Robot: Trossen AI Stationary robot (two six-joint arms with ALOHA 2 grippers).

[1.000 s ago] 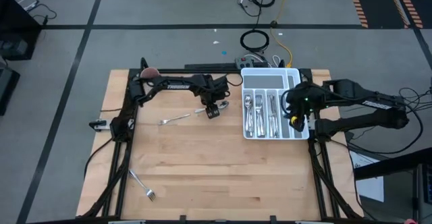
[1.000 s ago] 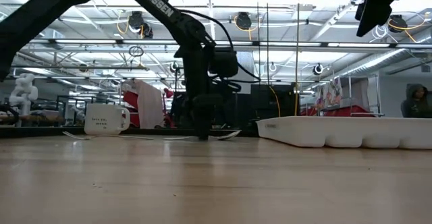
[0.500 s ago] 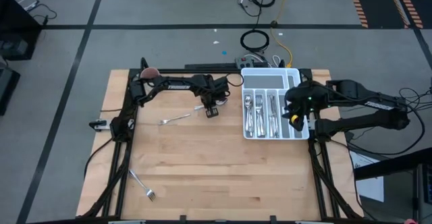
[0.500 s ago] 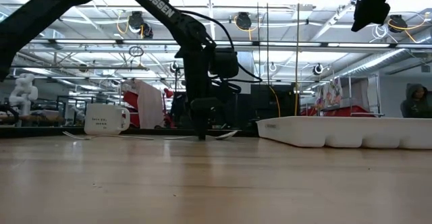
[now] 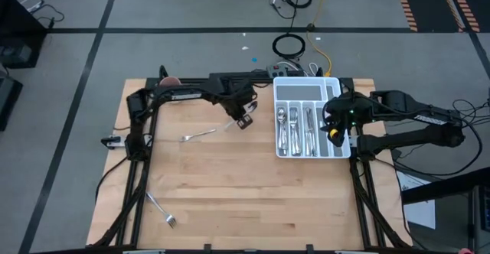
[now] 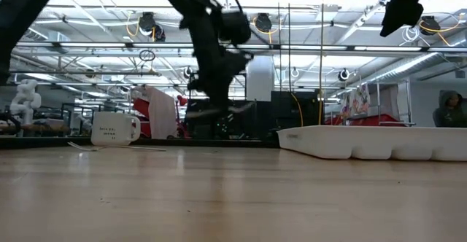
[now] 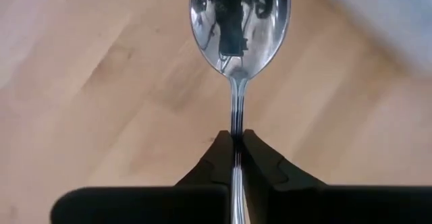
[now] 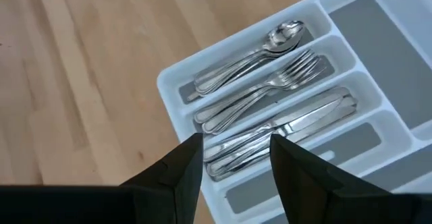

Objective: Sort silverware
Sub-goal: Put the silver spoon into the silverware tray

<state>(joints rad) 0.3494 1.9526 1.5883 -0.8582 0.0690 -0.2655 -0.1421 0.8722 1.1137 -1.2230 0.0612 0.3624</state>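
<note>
Left gripper [image 7: 233, 137] is clenched tight on a spoon [image 7: 237, 32], pinching the thin handle right where it narrows below the bowl, bowl pointing away from the wrist, and the low view shows the gripper [image 6: 219, 111] up in the air, clear of the wooden table [image 5: 245, 193]. From overhead the left gripper [image 5: 245, 121] hangs just beside the left wall of the white cutlery tray [image 5: 334, 82], near the far side of the table. Inside that tray, spoons [image 8: 250, 55], forks [image 8: 270, 82] and knives [image 8: 290, 126] lie in three neighbouring long compartments, each kind in its own slot. Over at the tray's right edge, the right gripper [image 8: 233, 160] hovers above it with its fingers spread and nothing between them. Back on the open table, one fork [image 5: 197, 135] lies left of the left gripper, and another fork [image 5: 161, 210] sits well apart near the front left corner. A white mug [image 6: 114, 128] stands at the far left edge.
</note>
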